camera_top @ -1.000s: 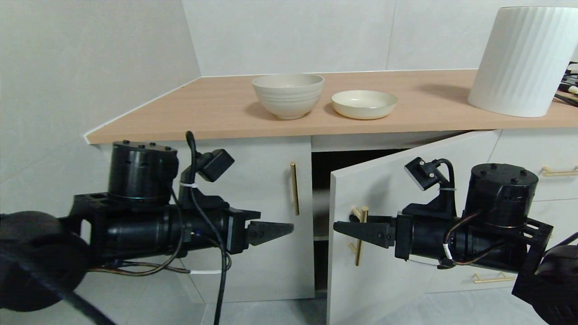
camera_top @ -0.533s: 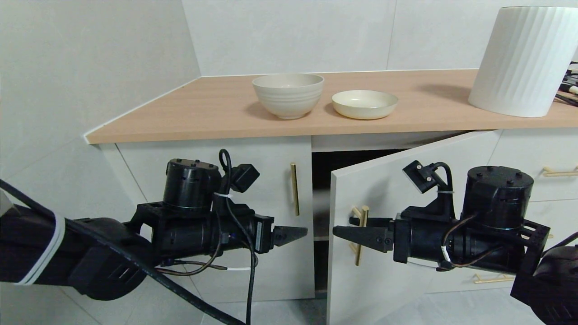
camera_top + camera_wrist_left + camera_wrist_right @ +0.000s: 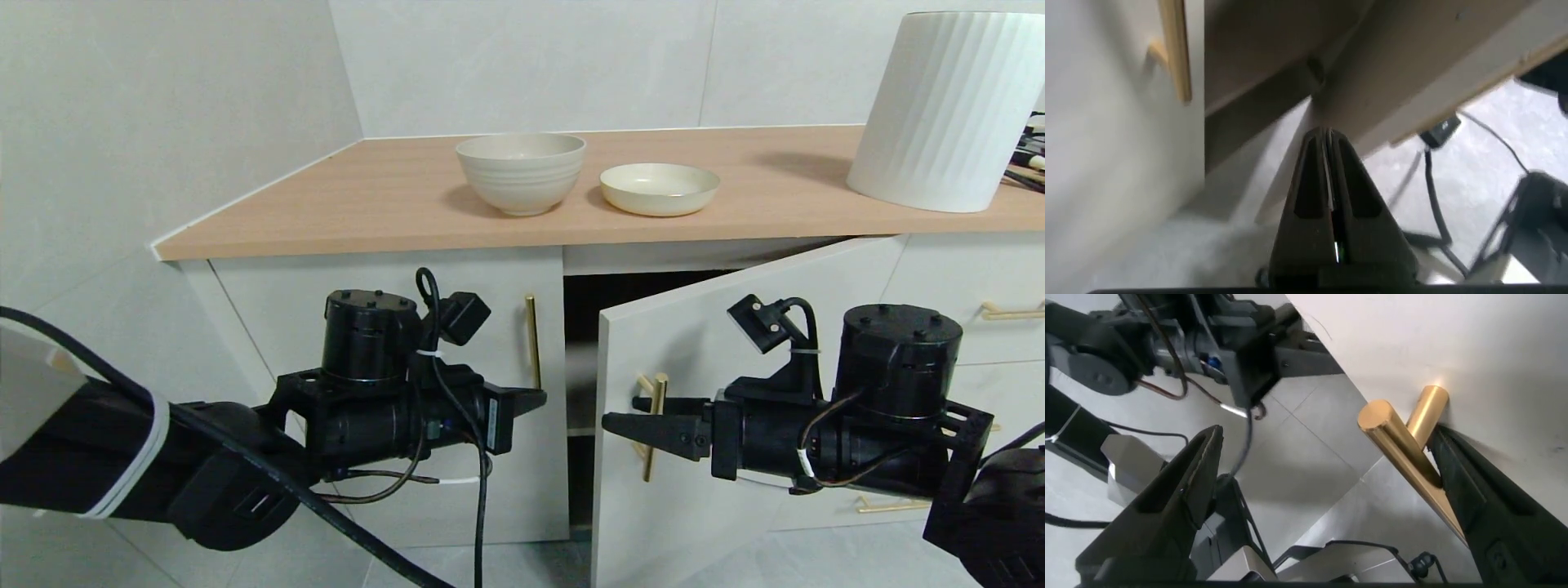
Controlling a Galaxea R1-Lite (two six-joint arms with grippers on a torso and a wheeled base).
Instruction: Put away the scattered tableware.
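A deep cream bowl (image 3: 521,173) and a shallow cream dish (image 3: 660,188) stand side by side on the wooden counter (image 3: 367,204). Below the counter, my left gripper (image 3: 535,399) is shut and empty. It sits just under the left door's gold handle (image 3: 532,341), at the gap between the cabinet doors. In the left wrist view its closed fingertips (image 3: 1325,139) point at the door's edge. My right gripper (image 3: 608,423) is open, with the gold handle (image 3: 1404,449) of the ajar right door (image 3: 735,384) lying against one finger (image 3: 1478,498).
A tall white ribbed container (image 3: 939,106) stands on the counter at the right. The dark cabinet opening (image 3: 645,282) shows to the left of the ajar door. Drawers with gold handles (image 3: 1008,310) lie further right. A tiled wall closes off the left side.
My left arm has moved forward and rightward toward the gap between the doors, dropping slightly. The right arm has barely shifted. Bowl and dish are unmoved.
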